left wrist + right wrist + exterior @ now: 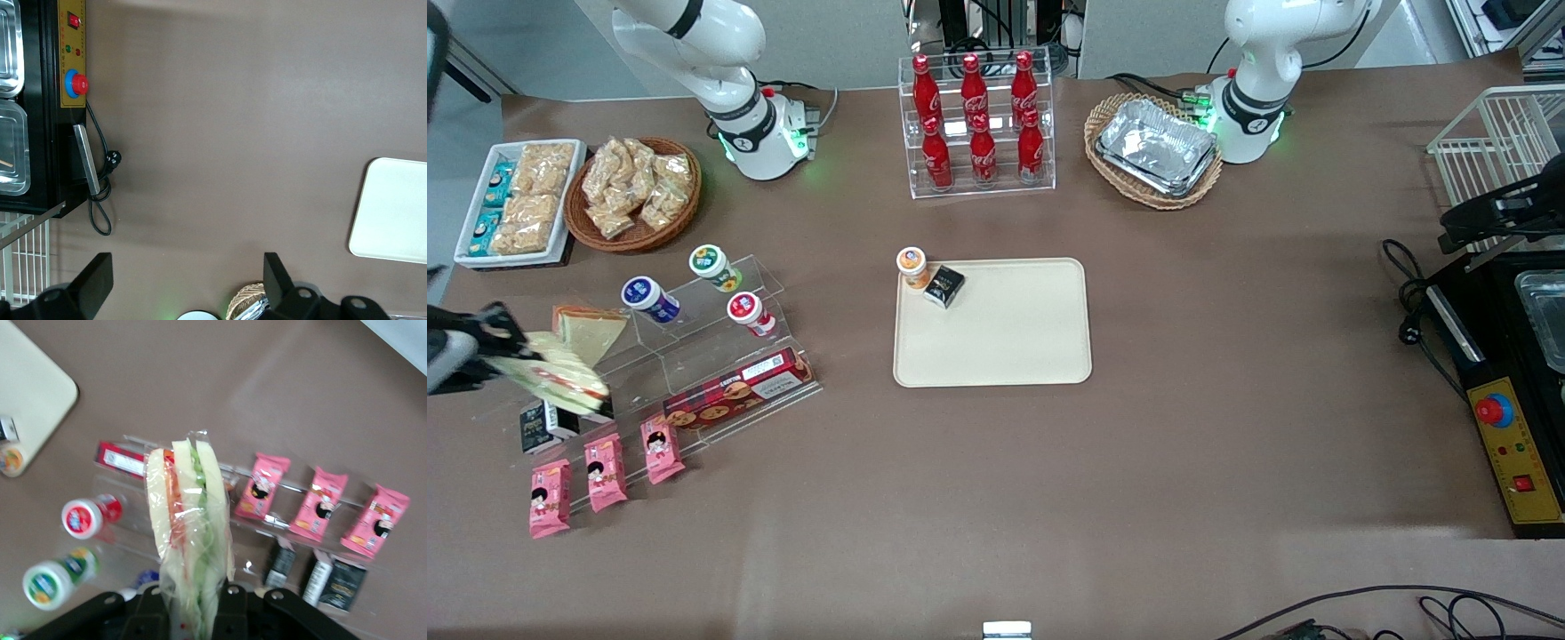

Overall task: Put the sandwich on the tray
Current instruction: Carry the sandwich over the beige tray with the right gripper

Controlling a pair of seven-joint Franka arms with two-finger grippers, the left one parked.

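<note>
My gripper (503, 348) (193, 603) is shut on the sandwich (560, 373) (190, 520), a clear-wrapped wedge with white bread and red and green filling stripes, and holds it in the air above the clear display shelf (694, 347) at the working arm's end of the table. The cream-beige tray (996, 324) (27, 387) (393, 213) lies flat in the middle of the table, well apart from the gripper. An orange-lidded cup (911, 265) and a small black carton (943, 285) stand on the tray's corner.
A second wedge with a plain pale-yellow face (591, 329) rests on the shelf beside the held one. Lidded cups (649, 298), a cookie box (738, 391), pink packets (605, 467) (320, 503) and black cartons (538, 427) fill the shelf. Cola bottles (974, 116), snack basket (636, 191) and foil trays (1156, 147) stand farther back.
</note>
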